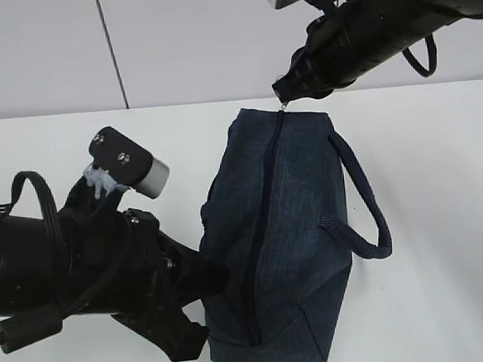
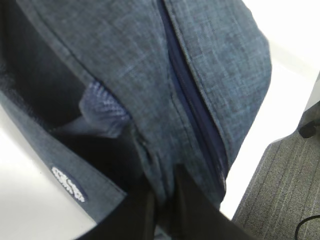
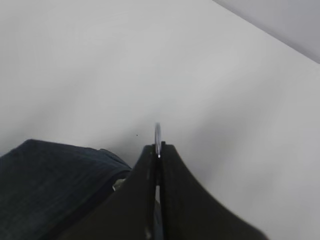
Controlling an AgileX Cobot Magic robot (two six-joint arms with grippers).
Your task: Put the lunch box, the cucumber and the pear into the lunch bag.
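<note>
Presently we note the lunch bag (image 1: 283, 244) standing upright on the white table (image 1: 440, 175), zipper (image 1: 265, 221) running along the upper face and appearing closed along the length we can see. Its looped strap handle (image 1: 368, 213) sits toward the right of the exterior view. Our left gripper (image 2: 162, 210) is at the bag's near left edge, jaws drawn close together with a fold of the navy fabric pinched between them, as the left wrist view shows. A small white label (image 2: 68, 184) is visible on the bag's side panel in that view. Our right gripper (image 1: 284, 95) is at the bag's far end, jaws pressed together on the thin metal ring pull (image 3: 158, 137), which stands up between the fingertips in the right wrist view. We see no lunch box, cucumber or pear in any view; whether they are inside the bag we cannot tell.
</note>
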